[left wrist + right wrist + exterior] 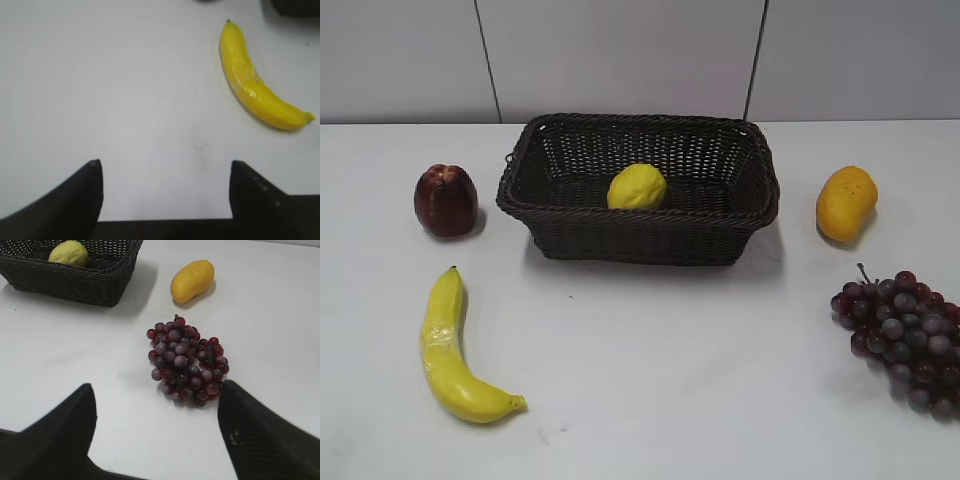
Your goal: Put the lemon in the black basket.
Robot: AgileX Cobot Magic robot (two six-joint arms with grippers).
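Note:
The bright yellow lemon (637, 187) lies inside the black basket (640, 235), a dark woven wicker basket at the table's middle back. Both also show at the top left of the right wrist view: lemon (69, 253), basket (75, 282). My left gripper (162, 162) is open and empty over bare table, to the left of the banana. My right gripper (157, 387) is open and empty, just short of the grapes. Neither gripper shows in the exterior view.
A banana (450, 350) (255, 82) lies front left. A dark red apple (446, 200) sits left of the basket. An orange-yellow mango (846, 203) (192, 280) sits right of it. Purple grapes (905, 335) (185, 360) lie at the right edge.

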